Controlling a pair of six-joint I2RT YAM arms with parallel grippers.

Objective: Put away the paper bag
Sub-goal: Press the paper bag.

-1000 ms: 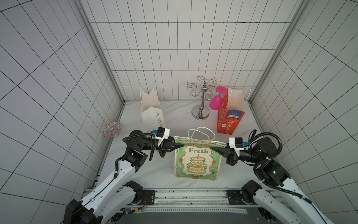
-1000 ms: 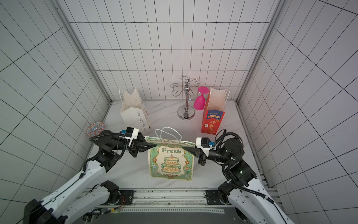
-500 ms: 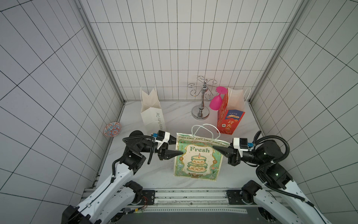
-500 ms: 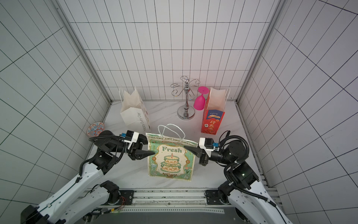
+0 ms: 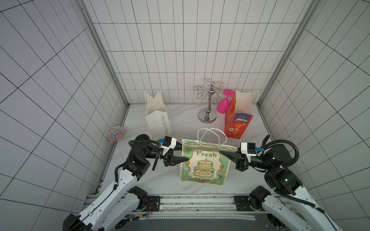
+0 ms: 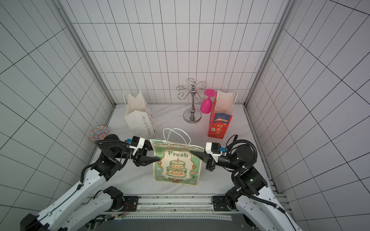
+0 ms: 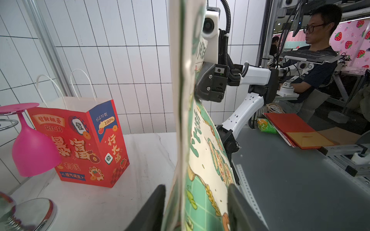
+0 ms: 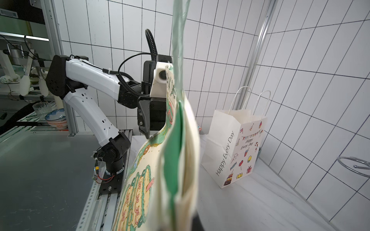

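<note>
The paper bag (image 5: pixel 204 166) (image 6: pixel 177 166) is green and cream, with a cake and the word "Fresh" on its front, and its white handles stand up. It is folded flat and hangs upright at the front of the table. My right gripper (image 5: pixel 221 154) (image 6: pixel 191 153) is shut on its upper right edge. My left gripper (image 5: pixel 183 153) (image 6: pixel 154 153) is open at the upper left edge. In the left wrist view the bag (image 7: pixel 204 140) runs between the spread fingers (image 7: pixel 160 196) without being pinched. In the right wrist view the bag (image 8: pixel 174 160) fills the middle and hides most of the jaws.
A white "Happy Every Day" bag (image 5: pixel 158 118) stands at the back left and a red printed bag (image 5: pixel 237 122) at the back right. Between them is a chrome glass rack (image 5: pixel 208 104) with a pink glass (image 5: pixel 223 105) hanging from it. A small patterned dish (image 5: pixel 116 133) lies by the left wall.
My left gripper has opened and let go of the bag's left edge. The bag now hangs from the right gripper alone, shifted slightly right.
</note>
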